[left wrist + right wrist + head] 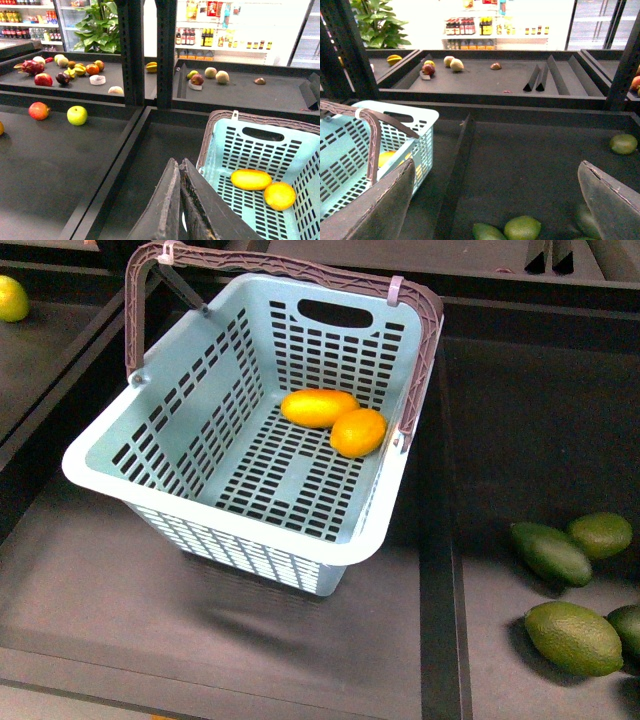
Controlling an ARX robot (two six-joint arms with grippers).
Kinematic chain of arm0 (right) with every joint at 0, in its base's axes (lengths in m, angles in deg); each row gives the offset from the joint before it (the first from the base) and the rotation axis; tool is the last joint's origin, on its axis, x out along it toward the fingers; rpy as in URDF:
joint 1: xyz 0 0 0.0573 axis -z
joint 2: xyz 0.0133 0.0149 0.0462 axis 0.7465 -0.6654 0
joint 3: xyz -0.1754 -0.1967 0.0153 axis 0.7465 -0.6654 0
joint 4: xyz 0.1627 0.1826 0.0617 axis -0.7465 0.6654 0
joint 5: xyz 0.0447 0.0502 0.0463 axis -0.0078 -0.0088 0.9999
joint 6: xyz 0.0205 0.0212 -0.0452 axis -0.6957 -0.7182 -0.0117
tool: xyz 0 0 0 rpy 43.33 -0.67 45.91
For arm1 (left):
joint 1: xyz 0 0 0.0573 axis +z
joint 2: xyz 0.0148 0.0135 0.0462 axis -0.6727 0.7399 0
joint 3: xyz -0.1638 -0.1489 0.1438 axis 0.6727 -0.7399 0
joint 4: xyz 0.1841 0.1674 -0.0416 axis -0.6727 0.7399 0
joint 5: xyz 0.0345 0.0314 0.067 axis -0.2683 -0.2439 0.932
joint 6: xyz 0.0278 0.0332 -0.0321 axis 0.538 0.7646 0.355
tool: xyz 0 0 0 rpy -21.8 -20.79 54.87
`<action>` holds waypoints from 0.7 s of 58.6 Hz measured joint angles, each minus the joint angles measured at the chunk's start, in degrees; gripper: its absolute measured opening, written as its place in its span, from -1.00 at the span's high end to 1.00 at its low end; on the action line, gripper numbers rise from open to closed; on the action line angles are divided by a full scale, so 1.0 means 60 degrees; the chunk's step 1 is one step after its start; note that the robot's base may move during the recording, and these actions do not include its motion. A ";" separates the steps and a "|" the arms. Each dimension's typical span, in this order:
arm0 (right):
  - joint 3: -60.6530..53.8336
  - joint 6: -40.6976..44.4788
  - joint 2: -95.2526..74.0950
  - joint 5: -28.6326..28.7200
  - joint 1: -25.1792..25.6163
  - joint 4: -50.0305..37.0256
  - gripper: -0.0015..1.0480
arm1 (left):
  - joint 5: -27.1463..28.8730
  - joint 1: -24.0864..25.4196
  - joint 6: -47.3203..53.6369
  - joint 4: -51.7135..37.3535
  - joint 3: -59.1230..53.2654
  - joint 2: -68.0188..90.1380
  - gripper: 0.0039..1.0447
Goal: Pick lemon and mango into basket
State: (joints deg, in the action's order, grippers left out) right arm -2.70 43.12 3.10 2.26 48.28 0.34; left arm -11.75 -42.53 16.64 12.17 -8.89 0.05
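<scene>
1. Teal plastic walls of the basket (150,430) enclose both task fruits; the basket sits on the dark display tray (90,580), toward that tray's far side, with its brown handle (300,270) swung back over the far rim.
2. The mango (318,407) lies on the slotted floor near the basket's far right corner; the lemon (358,432) lies touching it, close against the right wall.
3. The left gripper (179,200) is closed on nothing, its two fingers pressed together; it hangs above the tray just beside the basket's left rim.
4. The right gripper (495,200) is spread wide and empty; it hovers over the neighbouring tray where the dark green fruits (570,635) lie, well apart from the basket.
5. Judged from how things lie, the placing step looks finished; both fruits are already in, neither arm carries anything.
6. The next move likely calls only for drawing both arms clear and high; the handle and the green fruits are what they should avoid knocking.
</scene>
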 joint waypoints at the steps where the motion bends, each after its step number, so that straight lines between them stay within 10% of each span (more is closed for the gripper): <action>1: 0.0000 0.0000 0.0000 0.0004 0.0000 0.0000 -0.83 | 0.0000 0.0000 0.0000 0.0168 0.0000 -0.0178 0.94; 41: 0.0000 0.0000 0.0000 0.0004 0.0000 0.0000 -0.83 | 0.0004 0.0000 -0.0004 0.3304 0.0000 -0.3435 0.94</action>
State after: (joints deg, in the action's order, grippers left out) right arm -2.70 43.12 3.10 2.28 48.28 0.34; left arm -11.73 -42.53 16.62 32.00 -8.89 -20.56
